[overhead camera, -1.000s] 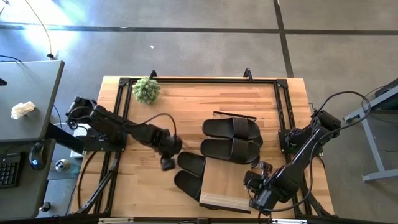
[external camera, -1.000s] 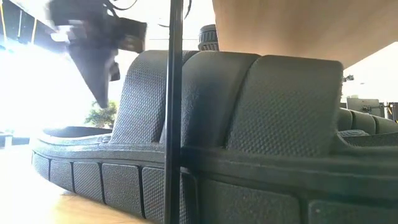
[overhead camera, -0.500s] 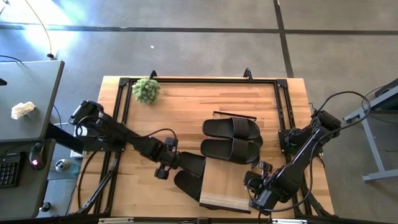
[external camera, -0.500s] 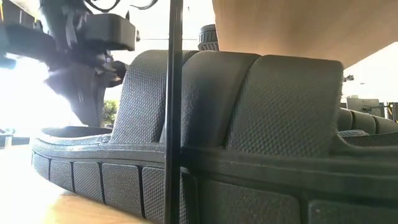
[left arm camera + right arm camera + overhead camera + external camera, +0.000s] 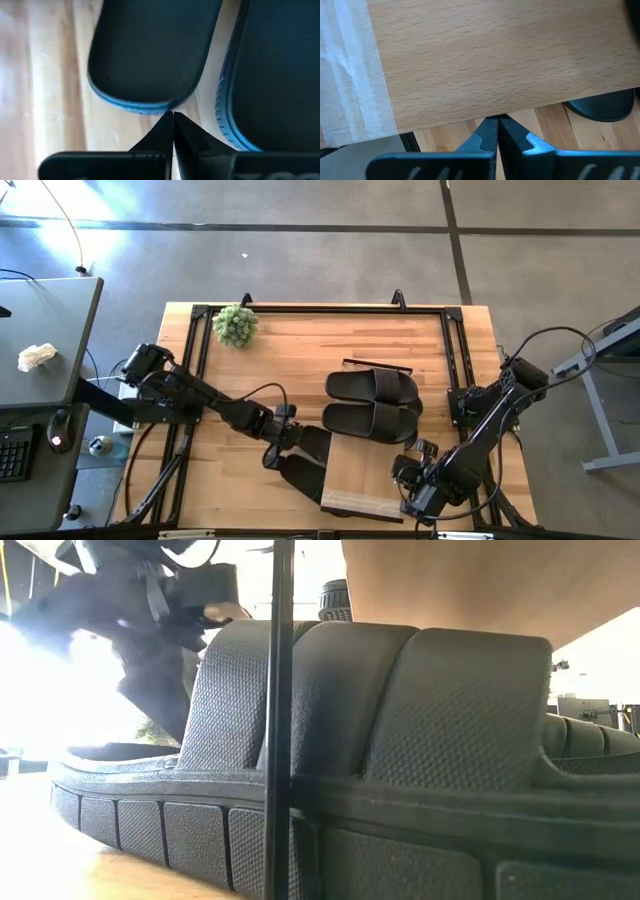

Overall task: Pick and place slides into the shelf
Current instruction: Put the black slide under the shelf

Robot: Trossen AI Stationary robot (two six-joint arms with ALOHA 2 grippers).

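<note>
Surface (image 5: 250,380) carries everything, landmark is the shelf (image 5: 362,477) at its near edge. The shelf's plank top is bare only at its near part; the lower level can't be seen from above.

Two slides (image 5: 372,387) lie side by side on the far part of the shelf's top, probably already placed. Two more slides (image 5: 303,475) stick out from under the shelf's left side, so they look partly tucked in under the plank and may need pushing further.

Left hand (image 5: 281,448) is just left of the shelf, at the gap between those two slides, fingers (image 5: 172,131) pressed together and holding nothing — likely set to nudge, not grasp.

Right hand (image 5: 410,476) sits at the shelf's right edge, fingers (image 5: 496,131) also pressed together, empty, tips at the plank edge, maybe steadying the shelf.

Small plant (image 5: 235,325) far from the shelf, out of the way.
</note>
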